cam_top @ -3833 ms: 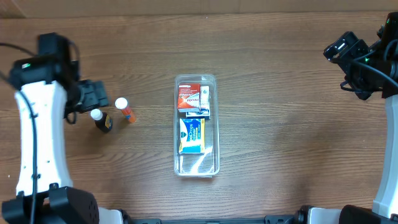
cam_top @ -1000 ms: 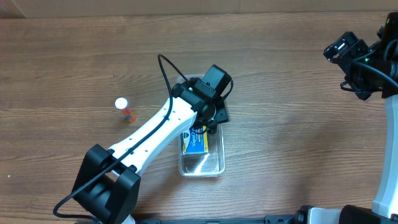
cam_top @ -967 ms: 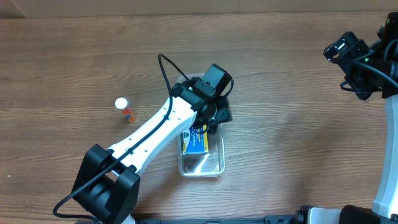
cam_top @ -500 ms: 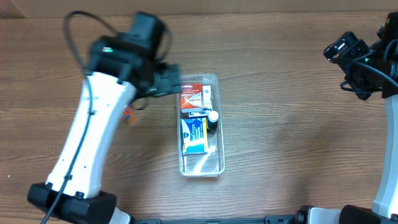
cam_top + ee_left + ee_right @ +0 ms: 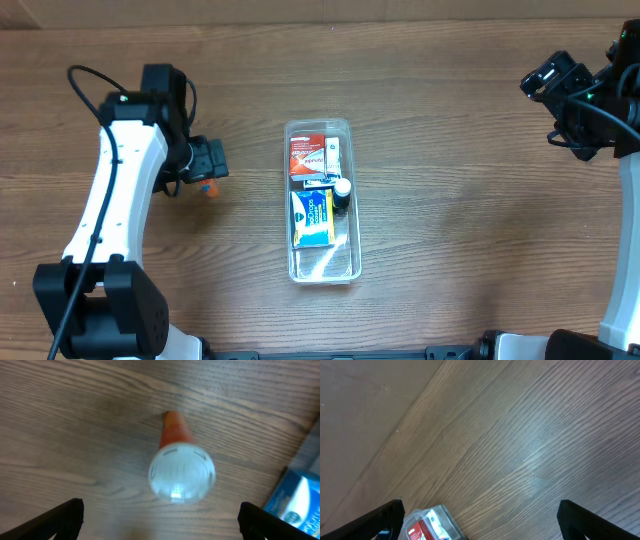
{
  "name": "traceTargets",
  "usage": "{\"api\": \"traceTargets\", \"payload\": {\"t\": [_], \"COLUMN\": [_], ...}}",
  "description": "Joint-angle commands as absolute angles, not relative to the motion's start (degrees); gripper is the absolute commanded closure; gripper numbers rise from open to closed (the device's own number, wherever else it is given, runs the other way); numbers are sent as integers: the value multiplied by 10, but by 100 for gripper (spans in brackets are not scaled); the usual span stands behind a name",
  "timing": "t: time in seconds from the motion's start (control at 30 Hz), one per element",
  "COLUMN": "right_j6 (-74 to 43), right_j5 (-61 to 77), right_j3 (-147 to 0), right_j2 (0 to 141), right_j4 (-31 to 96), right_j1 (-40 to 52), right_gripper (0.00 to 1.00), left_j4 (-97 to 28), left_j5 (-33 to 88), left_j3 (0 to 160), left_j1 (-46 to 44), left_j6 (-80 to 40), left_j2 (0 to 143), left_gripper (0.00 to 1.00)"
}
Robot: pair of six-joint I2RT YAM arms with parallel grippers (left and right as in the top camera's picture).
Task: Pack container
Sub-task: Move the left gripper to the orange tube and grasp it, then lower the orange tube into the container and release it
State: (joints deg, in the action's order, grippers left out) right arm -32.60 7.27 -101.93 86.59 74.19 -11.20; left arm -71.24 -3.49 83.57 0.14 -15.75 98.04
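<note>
The clear plastic container (image 5: 349,262) lies in the middle of the table. It holds a red box (image 5: 305,156), a blue and yellow box (image 5: 311,217) and a small dark bottle with a white cap (image 5: 342,191). An orange bottle with a white cap (image 5: 181,466) stands on the table left of the container, and only its orange base (image 5: 210,187) shows from overhead. My left gripper (image 5: 208,160) hangs directly over it, open and empty. My right gripper (image 5: 548,82) is open and empty at the far right. The container's end shows in the right wrist view (image 5: 431,524).
The wooden table (image 5: 460,200) stretches to all sides. The blue box corner shows at the right edge of the left wrist view (image 5: 300,495). The left arm (image 5: 110,220) reaches up the left side.
My left arm has swung from above the container to the left and now sits over the orange bottle. The dark bottle now stands in the container. The right arm has not moved.
</note>
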Motion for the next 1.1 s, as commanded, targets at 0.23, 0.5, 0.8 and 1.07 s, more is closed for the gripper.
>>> {"api": "traceTargets", "payload": {"t": [0.23, 0.5, 0.8, 1.07], "right_j6": [-326, -326, -326, -326], "right_j5": [74, 74, 74, 74], "right_j3": [-1024, -1024, -1024, -1024], "right_j2": [864, 864, 864, 864], "right_j4": [739, 739, 739, 739], "right_j1": [-113, -113, -113, -113], "right_gripper": [0, 0, 0, 0], "left_j4": [-567, -580, -763, -897], "left_j5": [-27, 32, 41, 90], "left_j3": [767, 768, 974, 1089], "left_j1": [4, 4, -10, -180], "left_j6": [-115, -116, -120, -205], "left_j2": [981, 981, 974, 947], "left_gripper": [22, 61, 75, 75]}}
